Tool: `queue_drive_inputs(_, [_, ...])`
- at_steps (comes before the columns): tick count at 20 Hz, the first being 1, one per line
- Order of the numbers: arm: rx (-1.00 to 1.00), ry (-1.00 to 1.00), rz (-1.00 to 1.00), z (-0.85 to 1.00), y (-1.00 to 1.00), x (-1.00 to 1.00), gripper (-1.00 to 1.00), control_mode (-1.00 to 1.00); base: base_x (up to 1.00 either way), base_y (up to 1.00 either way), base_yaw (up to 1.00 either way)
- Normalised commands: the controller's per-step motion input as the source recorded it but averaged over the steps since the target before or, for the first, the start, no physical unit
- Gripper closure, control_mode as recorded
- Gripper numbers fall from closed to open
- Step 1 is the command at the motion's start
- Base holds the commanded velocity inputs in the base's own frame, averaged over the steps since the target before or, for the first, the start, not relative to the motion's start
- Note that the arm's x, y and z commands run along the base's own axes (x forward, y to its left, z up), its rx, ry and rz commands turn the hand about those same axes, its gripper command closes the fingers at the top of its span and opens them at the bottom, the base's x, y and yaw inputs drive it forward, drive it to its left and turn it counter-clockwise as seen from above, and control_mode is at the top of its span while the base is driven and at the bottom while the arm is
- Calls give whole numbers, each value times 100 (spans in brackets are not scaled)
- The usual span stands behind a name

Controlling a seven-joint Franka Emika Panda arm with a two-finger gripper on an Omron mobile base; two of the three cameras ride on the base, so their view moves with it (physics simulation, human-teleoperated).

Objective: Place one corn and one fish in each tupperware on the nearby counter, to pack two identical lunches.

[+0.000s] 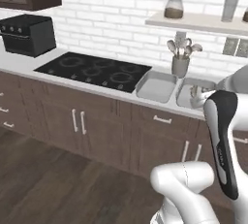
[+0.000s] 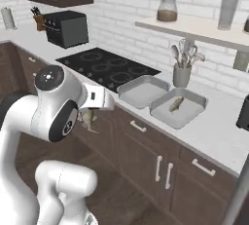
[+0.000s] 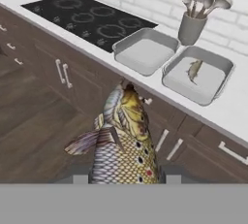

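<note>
Tool is pinching a plump yellow-gold fish (tail end dangling). Risk is it slipping before reaching the empty light-grey rectangular tray, since scales look slick.

The white arm bends at its elbow in front of the cabinets, its gripper pointing down, jaws clamped on a fish.

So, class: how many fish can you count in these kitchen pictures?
2: one fish held in the gripper over the floor, one fish lying in the right-hand tupperware. Others may be hidden.
</note>
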Motion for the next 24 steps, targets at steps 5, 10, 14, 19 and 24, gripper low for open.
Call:
queue_drive_inputs(5, [0,0,0,0,0,0,100,100,100,78,-61])
queue_drive_inputs(10, [0,0,0,0,0,0,100,100,88,56,-71])
queue_drive_inputs(14, [0,0,0,0,0,0,100,100,65,19,-77])
queue_drive_inputs(19, [0,0,0,0,0,0,100,100,98,47,-39])
queue_drive_inputs(24, [0,0,0,0,0,0,100,100,72,68,-7])
